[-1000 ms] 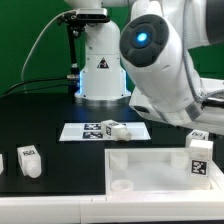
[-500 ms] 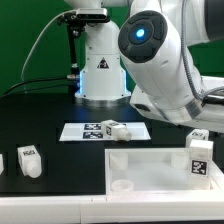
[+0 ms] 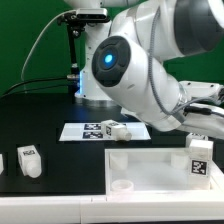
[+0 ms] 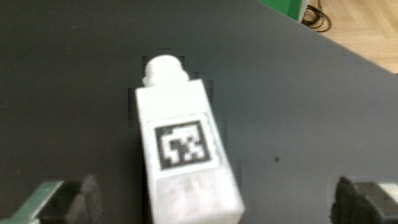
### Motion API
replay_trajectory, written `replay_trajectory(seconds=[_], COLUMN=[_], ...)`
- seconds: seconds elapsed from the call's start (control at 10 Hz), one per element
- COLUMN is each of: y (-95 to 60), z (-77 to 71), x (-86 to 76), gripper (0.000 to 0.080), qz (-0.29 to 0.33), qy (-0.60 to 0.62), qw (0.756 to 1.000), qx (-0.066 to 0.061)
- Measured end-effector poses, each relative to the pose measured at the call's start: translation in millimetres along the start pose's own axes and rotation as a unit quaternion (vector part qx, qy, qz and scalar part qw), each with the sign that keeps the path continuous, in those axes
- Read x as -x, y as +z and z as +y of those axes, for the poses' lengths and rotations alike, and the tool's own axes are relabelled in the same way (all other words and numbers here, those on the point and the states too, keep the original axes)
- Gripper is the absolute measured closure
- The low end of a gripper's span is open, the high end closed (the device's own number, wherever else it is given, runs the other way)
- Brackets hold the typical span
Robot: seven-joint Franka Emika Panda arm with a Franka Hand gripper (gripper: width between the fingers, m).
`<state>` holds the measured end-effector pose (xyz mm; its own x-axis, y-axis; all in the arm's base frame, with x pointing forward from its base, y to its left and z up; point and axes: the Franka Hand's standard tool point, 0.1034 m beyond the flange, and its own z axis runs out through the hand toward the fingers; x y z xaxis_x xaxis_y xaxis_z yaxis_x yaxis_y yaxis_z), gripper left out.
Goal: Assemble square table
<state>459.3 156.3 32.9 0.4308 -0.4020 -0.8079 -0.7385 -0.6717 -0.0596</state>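
In the wrist view a white leg point(image 4: 187, 150) with a black-and-white tag lies flat on the black table. It has a round peg at its far end. My gripper point(image 4: 214, 205) is open over its near end, with one dark finger point(image 4: 63, 200) on each side and not touching it. In the exterior view the white square table top point(image 3: 150, 165) lies at the front right. A tagged leg point(image 3: 200, 158) stands at its right end. The arm point(image 3: 130, 70) hides my fingers there.
One leg point(image 3: 116, 129) lies on the marker board point(image 3: 80, 131) at the table's middle. Another leg point(image 3: 29, 160) lies at the exterior view's left, with a white piece point(image 3: 2, 162) at the edge. The robot base point(image 3: 100, 75) stands behind.
The arm has swung, and its blue-lit joint has moved left and down in the exterior view. The legs and the table top have not moved.
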Motion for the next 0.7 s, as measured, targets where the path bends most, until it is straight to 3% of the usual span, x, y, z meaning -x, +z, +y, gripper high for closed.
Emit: replay_trajectory(seconds=[0.2,0.3,0.7], y=[-0.7,0.7,27.6], z=[2.3,9.3,17.1], x=[-1.9,-7.9,-12.0], gripper=[0.0151,0.0151,0.0151], qz=[-0.002,-0.008,-0.019], qy=[0.002,0.008,0.029], qw=[1.000,1.000,0.999], qx=[-0.003,-0.012,0.001])
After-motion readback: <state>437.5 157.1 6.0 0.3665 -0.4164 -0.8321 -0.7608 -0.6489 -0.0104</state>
